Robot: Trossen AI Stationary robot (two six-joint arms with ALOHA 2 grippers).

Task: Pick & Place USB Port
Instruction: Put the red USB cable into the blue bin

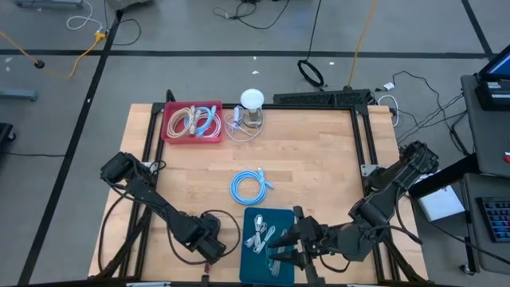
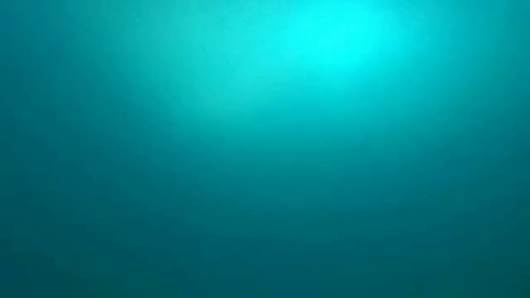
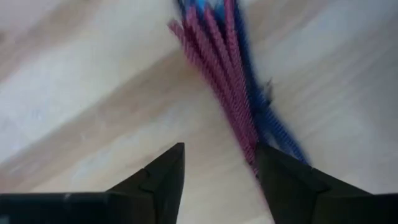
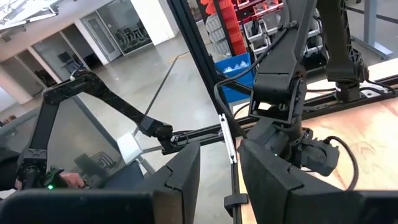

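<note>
A dark teal tray (image 1: 249, 271) lies at the table's near edge with several small white cables and connectors (image 1: 260, 236) on it. My right gripper (image 1: 279, 249) is over the tray's right half, level and pointing toward the table's left; it is open and empty, as its own wrist view (image 4: 219, 146) shows. My left gripper (image 1: 213, 251) is low over the wood just left of the tray, open (image 3: 217, 149). A red and blue braided cable (image 3: 230, 87) lies on the wood and runs up to one of its fingers. The low view shows only flat teal. My left gripper stands open over the wood, and the braided cable's end (image 3: 254, 155) comes up to the inner side of one finger (image 3: 280, 174). I cannot tell whether the finger touches it. The cable lies flat on the table.
A coiled light-blue cable (image 1: 250, 188) lies mid-table. A red tray (image 1: 171, 131) of coiled cables stands at the far left, with a white round object (image 1: 252, 100) and loose clear cable beside it. Black frame rails (image 1: 362, 143) run along the table's sides.
</note>
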